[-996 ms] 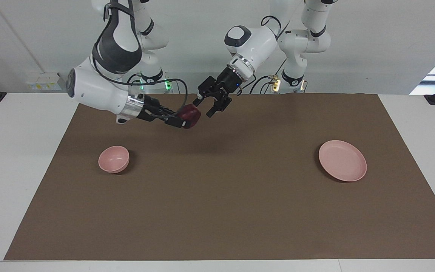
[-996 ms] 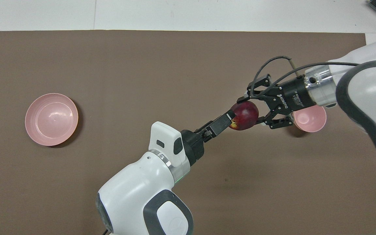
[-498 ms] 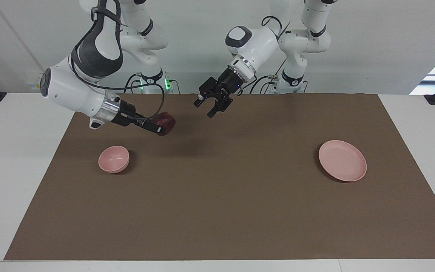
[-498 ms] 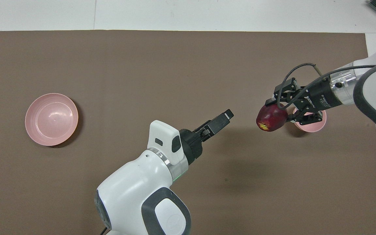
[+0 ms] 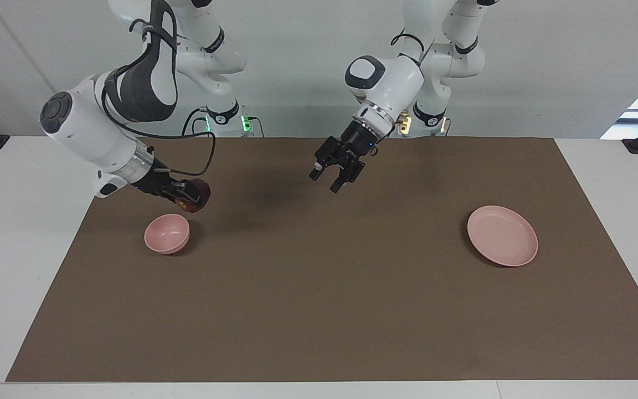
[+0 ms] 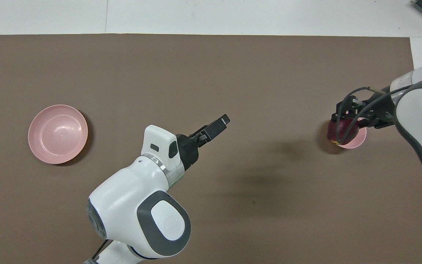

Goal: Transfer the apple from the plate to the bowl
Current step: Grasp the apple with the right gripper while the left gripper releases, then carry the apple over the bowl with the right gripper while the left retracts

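My right gripper (image 5: pixel 193 198) is shut on the dark red apple (image 5: pixel 200 194) and holds it in the air, well above the rim of the small deep pink bowl (image 5: pixel 166 234). In the overhead view the apple (image 6: pixel 338 132) covers part of the bowl (image 6: pixel 358 140), with the right gripper (image 6: pixel 344 125) over it. The wide pink plate (image 5: pixel 502 235) lies bare toward the left arm's end of the table; it also shows in the overhead view (image 6: pixel 58 134). My left gripper (image 5: pixel 324 182) is open and empty, up over the middle of the mat (image 6: pixel 219 124).
A brown mat (image 5: pixel 319 310) covers most of the white table (image 5: pixel 20 233). Only the bowl and the plate stand on it. The arms' bases stand at the robots' edge of the table.
The right gripper has carried the apple away from the left gripper and down to well above the bowl. The left gripper, open, has drawn back toward its own side.
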Robot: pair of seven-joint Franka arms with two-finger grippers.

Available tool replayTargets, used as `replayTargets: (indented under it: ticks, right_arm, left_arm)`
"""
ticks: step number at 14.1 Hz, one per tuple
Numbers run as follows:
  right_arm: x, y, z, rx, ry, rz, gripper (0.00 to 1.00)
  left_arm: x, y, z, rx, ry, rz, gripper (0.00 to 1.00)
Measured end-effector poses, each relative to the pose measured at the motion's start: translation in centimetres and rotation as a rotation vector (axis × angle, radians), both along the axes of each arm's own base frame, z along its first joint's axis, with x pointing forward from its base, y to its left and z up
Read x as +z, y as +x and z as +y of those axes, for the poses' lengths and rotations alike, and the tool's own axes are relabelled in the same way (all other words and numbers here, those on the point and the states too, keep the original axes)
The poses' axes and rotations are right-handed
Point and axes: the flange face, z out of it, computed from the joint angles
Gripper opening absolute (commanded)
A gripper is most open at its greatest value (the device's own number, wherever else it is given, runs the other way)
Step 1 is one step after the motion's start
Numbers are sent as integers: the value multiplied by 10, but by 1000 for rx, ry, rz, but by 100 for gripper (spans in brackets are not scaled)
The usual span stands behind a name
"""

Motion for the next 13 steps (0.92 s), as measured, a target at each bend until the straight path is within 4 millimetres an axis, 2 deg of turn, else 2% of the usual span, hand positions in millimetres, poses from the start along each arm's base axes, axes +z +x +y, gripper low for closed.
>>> replayTargets:
  ticks: [3,5,7,13]
  right_arm:
    - [-9,9,-16,123,-85,-57,0]
    - [-25,16,-34,165,-106,-75,0]
    - [-40,21,-44,183,-128,-74,0]
    - [-70,22,-47,185,-139,-56,0]
  left_arm:
    - [-7,17,32,5,59,-32,100]
    - [-11,29,50,-22,74,-31,100]
    - [-12,42,68,-57,92,-36,100]
    - [-19,84,139,-255,240,10,100]
